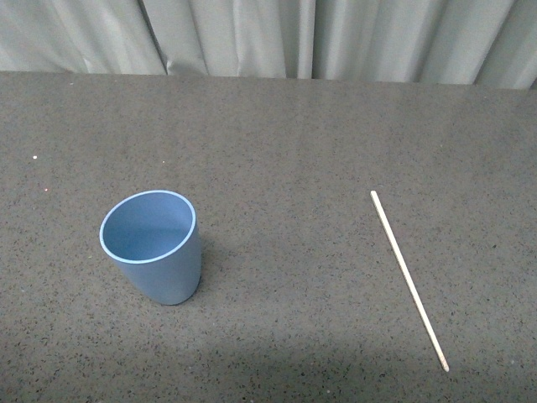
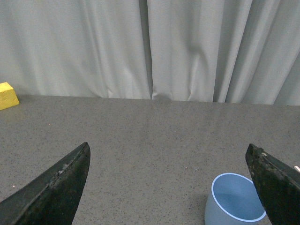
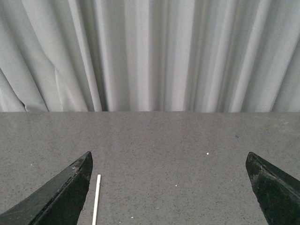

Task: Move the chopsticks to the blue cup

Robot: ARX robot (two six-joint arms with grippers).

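Note:
The blue cup [image 1: 153, 246] stands upright on the dark speckled table [image 1: 285, 151], left of the middle in the front view. A single pale chopstick [image 1: 409, 278] lies flat on the table to the right, running from mid-depth toward the near edge. Neither arm shows in the front view. In the left wrist view my left gripper [image 2: 168, 152] is open above the table, with the blue cup [image 2: 234, 201] close to one of its black fingers [image 2: 276, 185]. My right gripper [image 3: 168, 157] is open too, and the chopstick's end [image 3: 96, 199] lies beside one finger [image 3: 61, 197].
Grey curtains [image 1: 277, 34] hang along the table's far edge. A yellow block [image 2: 8, 95] sits near the far edge in the left wrist view. A few white specks dot the tabletop.

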